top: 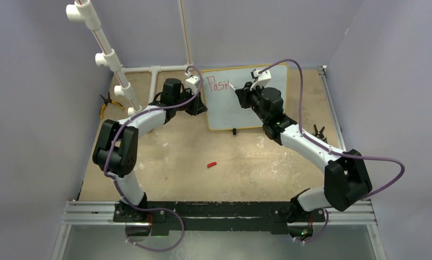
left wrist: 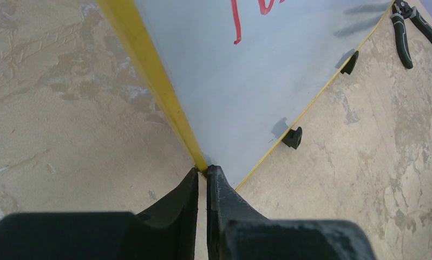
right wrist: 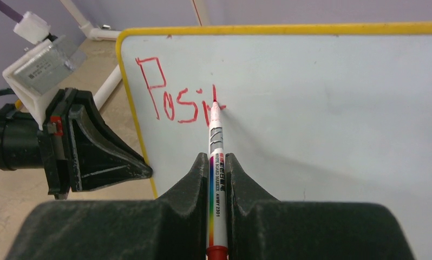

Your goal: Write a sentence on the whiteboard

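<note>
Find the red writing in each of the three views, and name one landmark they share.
Top: writing at the board's upper left.
Left wrist: only stroke ends, at the picture's top edge.
Right wrist: left of centre, ending at the marker tip.
Shared landmark: the board's yellow frame.

White whiteboard [right wrist: 338,135], yellow frame; red writing [right wrist: 177,105]; white marker [right wrist: 216,162] (rainbow stripe down its barrel).
</note>
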You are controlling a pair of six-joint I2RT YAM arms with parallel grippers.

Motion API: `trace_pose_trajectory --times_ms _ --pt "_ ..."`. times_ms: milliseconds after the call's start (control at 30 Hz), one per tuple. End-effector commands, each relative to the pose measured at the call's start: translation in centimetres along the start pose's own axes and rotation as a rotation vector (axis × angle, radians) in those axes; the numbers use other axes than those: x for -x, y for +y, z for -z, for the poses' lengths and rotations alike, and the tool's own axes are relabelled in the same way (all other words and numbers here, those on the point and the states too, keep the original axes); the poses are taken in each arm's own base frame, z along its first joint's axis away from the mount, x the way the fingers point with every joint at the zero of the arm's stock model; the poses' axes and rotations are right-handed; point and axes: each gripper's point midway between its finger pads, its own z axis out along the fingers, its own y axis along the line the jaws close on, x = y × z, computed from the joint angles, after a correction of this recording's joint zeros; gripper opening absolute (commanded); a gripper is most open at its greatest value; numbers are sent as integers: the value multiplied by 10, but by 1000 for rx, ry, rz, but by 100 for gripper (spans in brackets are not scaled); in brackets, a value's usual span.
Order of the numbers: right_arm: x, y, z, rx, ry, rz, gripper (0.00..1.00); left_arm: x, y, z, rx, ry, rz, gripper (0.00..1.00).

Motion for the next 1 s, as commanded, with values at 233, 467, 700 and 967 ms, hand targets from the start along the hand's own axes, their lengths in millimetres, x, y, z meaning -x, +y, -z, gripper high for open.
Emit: trace_pose_trajectory --times_ms 233,467,700,967 --pt "-14 -6 12 -16 28 -13 0 28 -12 7 -25 -63 -51 0" --pt "0 -11 15 -57 -4 -12 0 28 -12 7 -26 -63 -52 0" --pt "26 -5 18 -38 -65 -9 0 28 -12 7 -24 -62 -51 0" --pt "37 -5 15 -40 -100 -11 0 27 -12 6 -25 -60 -51 0"
